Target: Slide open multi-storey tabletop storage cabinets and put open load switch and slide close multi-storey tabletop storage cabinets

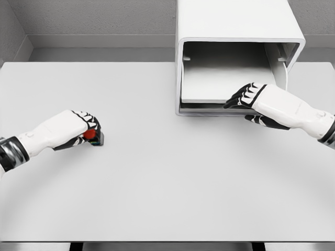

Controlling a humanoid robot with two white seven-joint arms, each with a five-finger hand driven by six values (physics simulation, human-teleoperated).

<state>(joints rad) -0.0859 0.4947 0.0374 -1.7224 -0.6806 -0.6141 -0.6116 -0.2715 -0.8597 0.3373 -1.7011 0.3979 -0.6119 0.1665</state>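
Observation:
A white storage cabinet (238, 23) stands at the table's far edge, right of the middle, its front open and a flat drawer tray (220, 83) showing inside. My right hand (245, 99) has its fingers curled over the tray's front edge at the lower right. At the left of the table my left hand (86, 128) is closed around a small load switch (93, 136) with a red part and a dark body, which rests on or just above the tabletop; most of it is hidden by the fingers.
The white table (167, 183) spreads wide between the two hands and toward the front edge. A grey wall runs behind the cabinet.

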